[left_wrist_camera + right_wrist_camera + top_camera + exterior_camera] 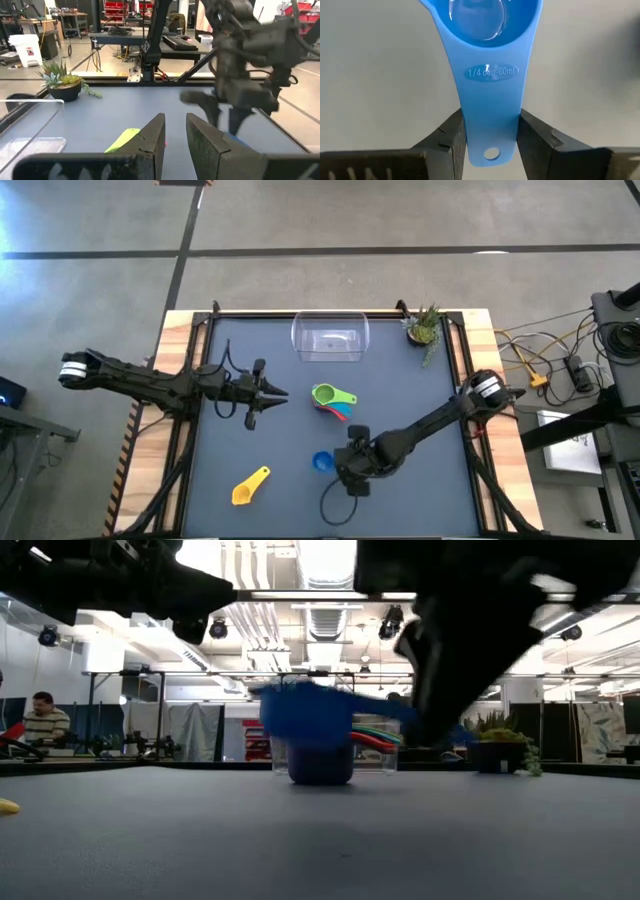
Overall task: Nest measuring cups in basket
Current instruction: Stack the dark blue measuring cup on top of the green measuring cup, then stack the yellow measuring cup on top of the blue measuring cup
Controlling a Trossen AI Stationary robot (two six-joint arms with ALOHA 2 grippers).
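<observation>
A blue measuring cup (322, 463) sits near the table's near middle, and its handle is in my right gripper (345, 464), which is shut on it. A stack of cups, green on top (325, 394) over teal and red (340, 411), rests on the mat in the middle. A yellow cup (250, 486) lies toward the near left. The clear basket (330, 338) stands at the far edge. My left gripper (280, 392) hovers left of the stack with its fingers a narrow gap apart, holding nothing. The orange cup does not show. My right gripper pinches the blue cup's flat handle near its free end (490, 135), just above the hang hole, one finger (450, 140) on each long edge. The fingers run along the handle, coming steeply down from the table's right. In the low view the bowl (320, 768) faces up.
A small potted plant (425, 328) stands at the far right corner beside the basket. The raised table frame (190, 380) borders the dark mat. Bare mat lies between the stack and the basket. A person (42, 720) sits in the room far behind.
</observation>
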